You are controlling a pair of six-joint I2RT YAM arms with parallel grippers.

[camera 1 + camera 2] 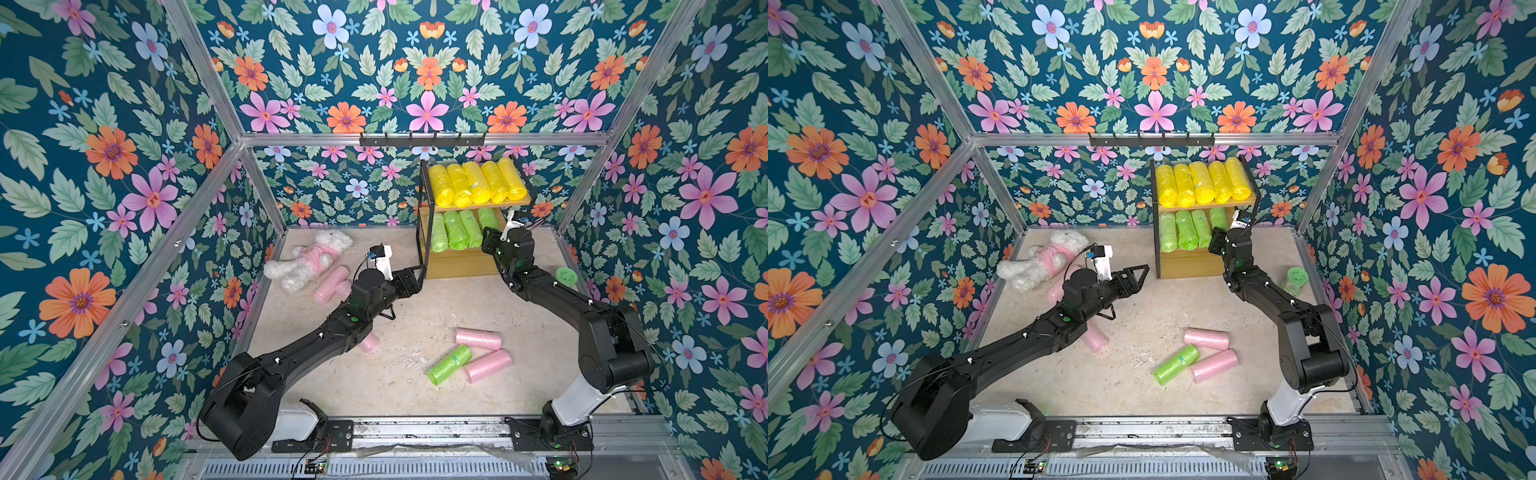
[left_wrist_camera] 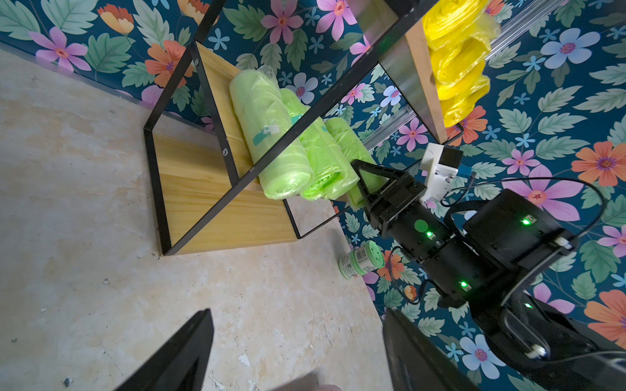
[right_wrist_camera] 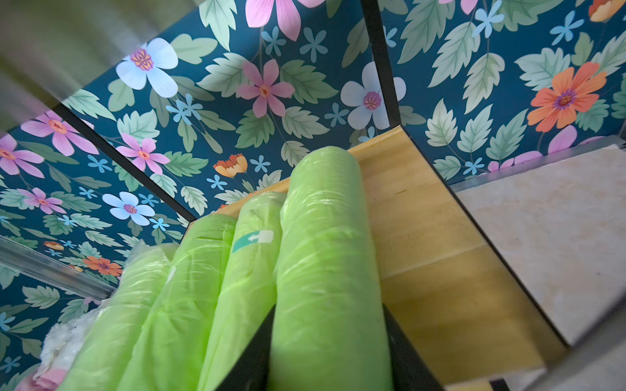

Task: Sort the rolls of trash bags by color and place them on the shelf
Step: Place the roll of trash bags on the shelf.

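Note:
The shelf (image 1: pixel 465 266) stands at the back of the table. Several yellow rolls (image 1: pixel 478 183) fill its top board, and green rolls (image 1: pixel 455 230) lie side by side on the middle board. My right gripper (image 3: pixel 328 311) reaches into that middle tier, partly open around the rightmost green roll (image 3: pixel 321 237), which rests on the board beside the others. My left gripper (image 2: pixel 298 315) hovers open and empty over bare table by the shelf's left front corner. On the table lie a green roll (image 1: pixel 449 365) and pink rolls (image 1: pixel 478 338) (image 1: pixel 487 365) (image 1: pixel 332 282). Another pink roll (image 1: pixel 369 343) is half hidden under my left arm.
A white plush toy (image 1: pixel 307 259) in a pink shirt lies at the back left, next to the pink rolls. A small green-lidded jar (image 1: pixel 566 276) stands by the right wall. Floral walls close in three sides. The shelf's bottom board holds nothing.

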